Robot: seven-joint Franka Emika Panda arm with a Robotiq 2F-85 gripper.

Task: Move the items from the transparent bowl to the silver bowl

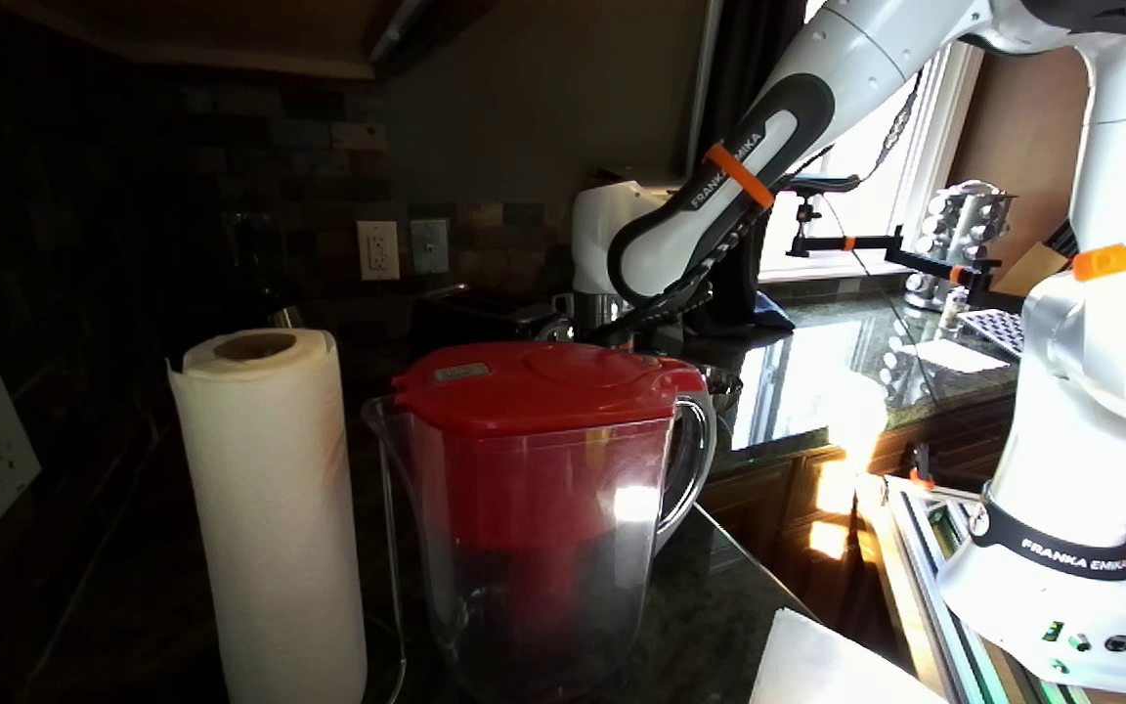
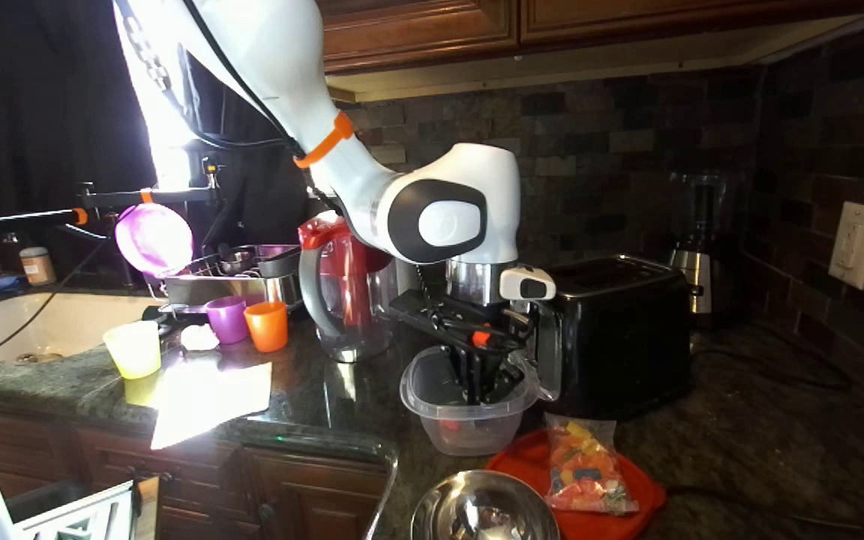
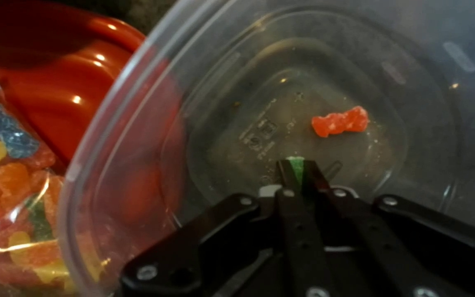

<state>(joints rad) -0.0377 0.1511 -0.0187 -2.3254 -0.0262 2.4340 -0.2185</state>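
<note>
Where the claw [image 3: 298,170] was nearly closed, green candy [image 3: 296,164] was pinched. A red gummy [image 3: 339,122] was held in the transparent bowl [image 3: 225,128].

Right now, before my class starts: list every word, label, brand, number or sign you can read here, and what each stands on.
"FRANKA EMIKA" on the dark panel of the robot arm, crossed by an orange strap.
"FRANKA EMIKA" on the black band around the robot base.
Too blurred to read: marks inside the transparent bowl.
Too small to read: the badge on the red pitcher lid.
</note>
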